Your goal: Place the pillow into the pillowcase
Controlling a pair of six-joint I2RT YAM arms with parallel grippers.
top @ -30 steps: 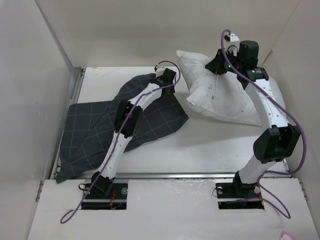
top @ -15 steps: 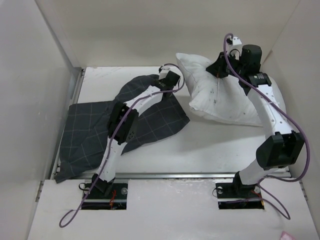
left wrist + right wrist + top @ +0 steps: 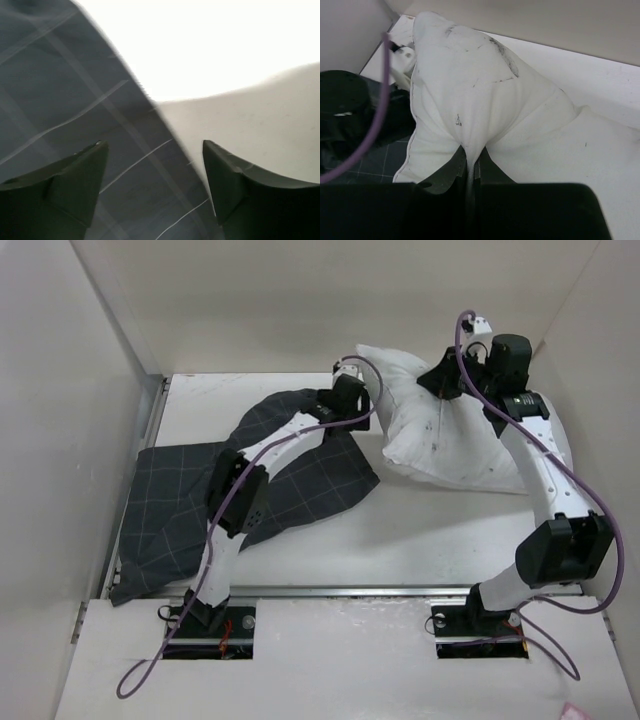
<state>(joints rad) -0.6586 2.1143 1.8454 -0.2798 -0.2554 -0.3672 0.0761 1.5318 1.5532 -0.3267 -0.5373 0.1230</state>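
The white pillow (image 3: pixel 450 435) lies at the back right of the table, its far left end lifted. My right gripper (image 3: pixel 440 380) is shut on a pinch of the pillow's cloth (image 3: pixel 470 100), the fabric bunched between its jaws. The dark checked pillowcase (image 3: pixel 190 490) lies flat on the left, one part reaching toward the pillow. My left gripper (image 3: pixel 350 390) hangs open over the pillowcase's edge (image 3: pixel 75 100), jaws wide apart and empty, close beside the pillow's left end. The left arm (image 3: pixel 350 105) shows dark in the right wrist view.
White walls (image 3: pixel 90 390) close the table in on the left, back and right. A metal rail (image 3: pixel 350 590) runs along the table's front edge. Bare white tabletop (image 3: pixel 420 530) lies in front of the pillow.
My right gripper has stayed almost still, holding the pillow's end. My left gripper has risen off the pillowcase and moved right, toward the pillow.
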